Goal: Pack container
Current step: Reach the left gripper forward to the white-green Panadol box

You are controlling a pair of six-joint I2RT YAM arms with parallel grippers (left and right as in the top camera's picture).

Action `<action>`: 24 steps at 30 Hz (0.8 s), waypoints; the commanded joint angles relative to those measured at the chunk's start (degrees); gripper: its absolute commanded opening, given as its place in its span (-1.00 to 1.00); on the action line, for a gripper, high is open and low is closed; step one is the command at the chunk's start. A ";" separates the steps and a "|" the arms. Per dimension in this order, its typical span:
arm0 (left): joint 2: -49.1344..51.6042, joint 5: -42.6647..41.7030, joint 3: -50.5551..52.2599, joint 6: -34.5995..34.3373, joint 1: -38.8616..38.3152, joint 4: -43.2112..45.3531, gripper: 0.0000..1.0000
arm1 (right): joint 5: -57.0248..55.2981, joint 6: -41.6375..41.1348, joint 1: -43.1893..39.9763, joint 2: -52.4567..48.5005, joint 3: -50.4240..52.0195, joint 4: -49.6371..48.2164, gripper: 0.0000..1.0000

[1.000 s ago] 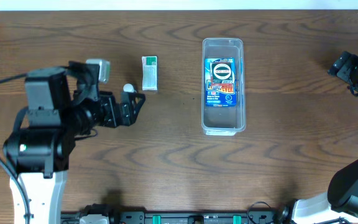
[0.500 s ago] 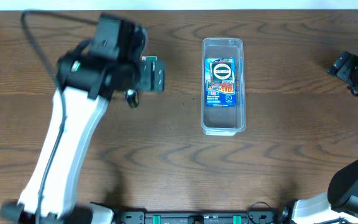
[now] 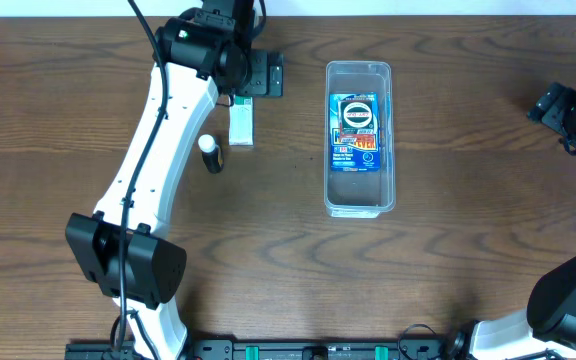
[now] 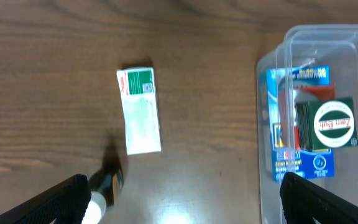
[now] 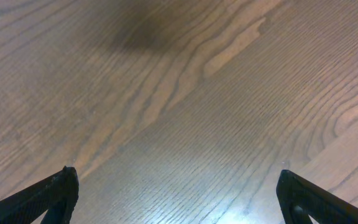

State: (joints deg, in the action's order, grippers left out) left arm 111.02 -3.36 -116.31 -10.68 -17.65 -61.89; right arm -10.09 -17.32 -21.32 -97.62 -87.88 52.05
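Your left gripper (image 4: pixel 182 208) hangs wide open and empty near the box (image 4: pixel 140 111), whole here, partly hidden overhead. The container (image 3: pixel 359 195) sits centre-right, a packet (image 3: pixel 356 132) inside. Your right gripper (image 5: pixel 179 202) gapes empty over the table (image 5: pixel 166 93).

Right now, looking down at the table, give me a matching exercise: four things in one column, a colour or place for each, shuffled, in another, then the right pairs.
1. container
2. small box
3. little bottle
4. blue packet

A. white cap
B. lying inside the container
C. clear plastic
D. green and white

Pairs: 1-C, 2-D, 3-A, 4-B
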 commanded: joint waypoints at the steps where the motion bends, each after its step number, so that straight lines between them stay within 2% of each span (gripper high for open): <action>1: 0.35 0.28 -1.57 0.09 1.38 1.53 0.96 | -0.42 0.66 -0.37 -0.52 0.26 0.04 0.99; 12: 8.61 -0.22 -1.57 -2.58 2.21 4.26 0.96 | -0.42 0.66 -0.37 -0.52 0.26 0.04 0.99; 24: 13.57 4.74 -1.57 -2.75 2.40 5.64 0.96 | -0.42 0.66 -0.37 -0.52 0.26 0.04 0.99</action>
State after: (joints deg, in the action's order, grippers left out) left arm 123.70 -1.23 -117.14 -12.73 -15.53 -56.10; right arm -10.09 -17.34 -21.32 -97.62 -87.88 52.05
